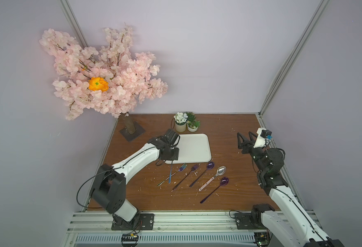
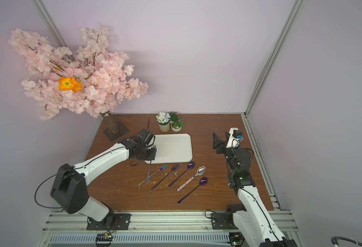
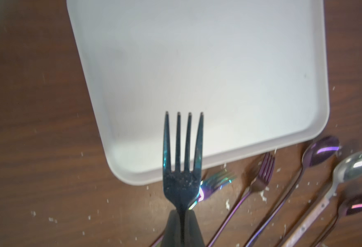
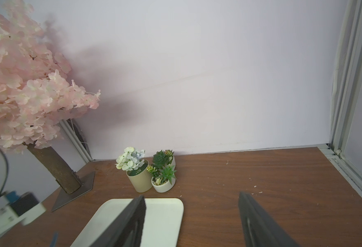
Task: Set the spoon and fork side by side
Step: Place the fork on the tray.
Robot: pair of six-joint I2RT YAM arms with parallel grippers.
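Closest to the wrist lens, our left claw (image 3: 183, 213) is clamped shut on the neck of a dark blue fork (image 3: 183, 184), whose tines point out over the near left corner of the white tray (image 3: 218, 64). In both top views its blue handle (image 1: 170, 174) hangs down behind the claw and crosses an iridescent fork (image 1: 182, 167) lying on the desk (image 1: 229, 132); we cannot tell whether the tip is clear of it. We judge the step to be carrying this fork onto the tray. So we should lift until the handle swings free, come in over the rim, and lay it flat toward one side, leaving a strip for a spoon. A purple fork (image 1: 195, 167), purple spoon (image 1: 210, 164) and silver spoon (image 1: 221, 170) lie in a row between tray and front edge. The tray is bare, with two small plant pots (image 1: 180, 126) just behind it at the back edge. Our right claw (image 1: 244, 134) hangs open and empty near the right edge, well apart.
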